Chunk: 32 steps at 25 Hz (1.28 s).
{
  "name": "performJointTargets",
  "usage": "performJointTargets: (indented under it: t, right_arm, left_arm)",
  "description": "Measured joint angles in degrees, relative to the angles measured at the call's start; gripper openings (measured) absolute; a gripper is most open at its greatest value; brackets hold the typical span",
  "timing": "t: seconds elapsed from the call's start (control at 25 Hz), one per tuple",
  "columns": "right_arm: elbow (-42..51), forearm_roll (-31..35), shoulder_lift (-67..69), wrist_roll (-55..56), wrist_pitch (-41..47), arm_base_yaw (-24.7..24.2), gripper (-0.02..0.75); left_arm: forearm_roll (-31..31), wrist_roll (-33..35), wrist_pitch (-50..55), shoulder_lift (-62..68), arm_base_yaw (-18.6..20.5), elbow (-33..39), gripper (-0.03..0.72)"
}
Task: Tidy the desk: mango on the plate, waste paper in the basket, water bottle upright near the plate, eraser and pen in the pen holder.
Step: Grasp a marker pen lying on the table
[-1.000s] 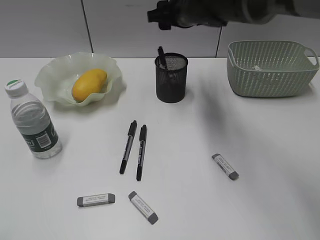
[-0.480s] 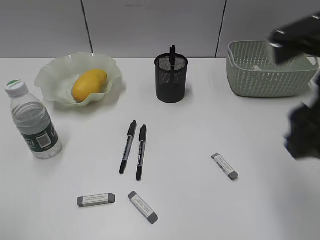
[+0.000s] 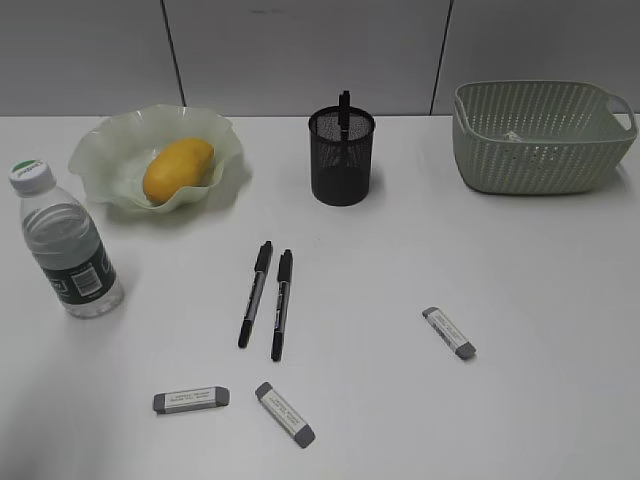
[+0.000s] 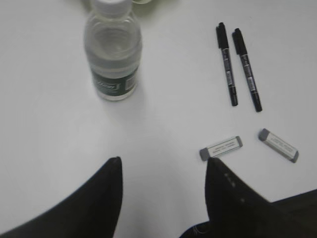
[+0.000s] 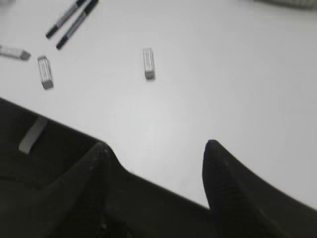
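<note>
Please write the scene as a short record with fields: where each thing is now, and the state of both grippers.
mango: on the plate
water bottle: upright, front-left of plate
waste paper: in the basket
pen holder: holds one pen
loose pens: two, side by side on the desk
erasers: three, on desk
left gripper: open, empty
right gripper: open, empty

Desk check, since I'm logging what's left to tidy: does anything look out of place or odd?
Nothing is spilled or damaged. Two pens and three erasers, two near the front edge and one to the right, lie loose on the desk instead of in the pen holder.
</note>
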Motion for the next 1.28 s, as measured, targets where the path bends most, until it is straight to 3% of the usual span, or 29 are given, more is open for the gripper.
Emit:
performJointTargets:
  t: [0.12, 0.24, 0.32, 0.48, 0.64, 0.88, 1.28]
  right_arm:
    - [1.49, -0.69, -7.68, -0.07, -3.60, 0.03, 0.468]
    - [2.60, -1.25, -9.74, -0.12, -5.76, 0.06, 0.449]
    - [2.78, -1.43, -9.77, -0.12, -6.28, 0.06, 0.430]
    - [2.90, -1.70, -9.80, -0.12, -6.42, 0.06, 0.413]
    - [2.90, -1.76, -9.84, -0.12, -6.42, 0.06, 0.412]
    - [2.90, -1.76, -9.84, -0.12, -6.55, 0.06, 0.411]
    - [2.90, -1.76, -9.84, -0.12, -6.55, 0.06, 0.411]
  left_arm:
    - [-2.67, 1.68, -4.19, 10.27, -3.18, -2.62, 0.407]
    - [-2.17, 0.41, -9.19, 20.88, -10.20, -7.76, 0.410]
    - [1.29, -3.83, -12.04, 28.77, -15.43, -12.34, 0.410]
    - [8.30, -13.10, -13.41, 46.80, -21.78, -22.67, 0.410]
    - [10.40, -15.92, -11.70, 61.78, -23.02, -32.57, 0.410]
    - [13.21, -18.95, -8.01, 74.18, -23.02, -43.43, 0.410]
    - [15.75, -21.02, -5.44, 83.85, -23.02, -52.79, 0.398]
